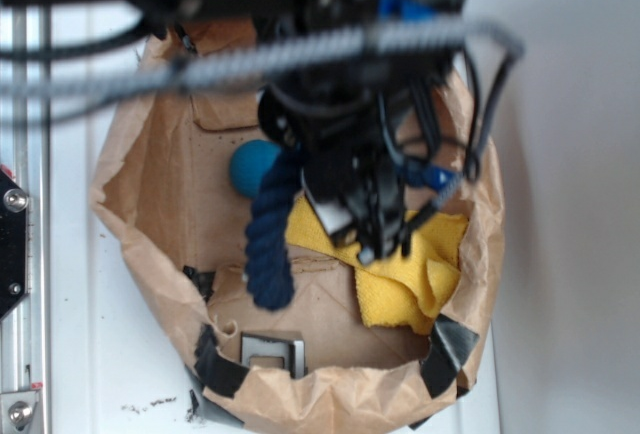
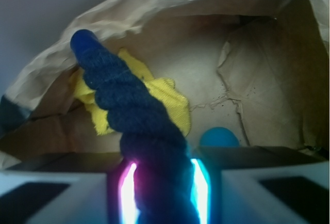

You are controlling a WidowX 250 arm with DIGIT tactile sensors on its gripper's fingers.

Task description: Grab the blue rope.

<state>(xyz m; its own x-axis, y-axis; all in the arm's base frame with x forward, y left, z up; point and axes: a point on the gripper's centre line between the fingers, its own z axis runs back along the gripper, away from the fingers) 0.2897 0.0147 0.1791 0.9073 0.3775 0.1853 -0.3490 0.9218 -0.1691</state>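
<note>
Tool (image 2: 161, 193) is gripping the blue rope (image 2: 131, 110) at frame bottom; rope is rising toward upper left, above yellow cloth (image 2: 167, 102) & teal ball (image 2: 219, 137) in paper bag (image 2: 268, 84).

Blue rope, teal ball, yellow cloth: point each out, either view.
blue rope (image 2: 131, 113): wrist view, mid-length of the twisted body, above the gripper fingers.
teal ball (image 1: 252, 166): exterior view, its exposed left side.
yellow cloth (image 1: 420, 279): exterior view, the folded right part.

Exterior looks down from overhead; wrist peers close between jaws; both share the paper bag (image 1: 150, 204).
</note>
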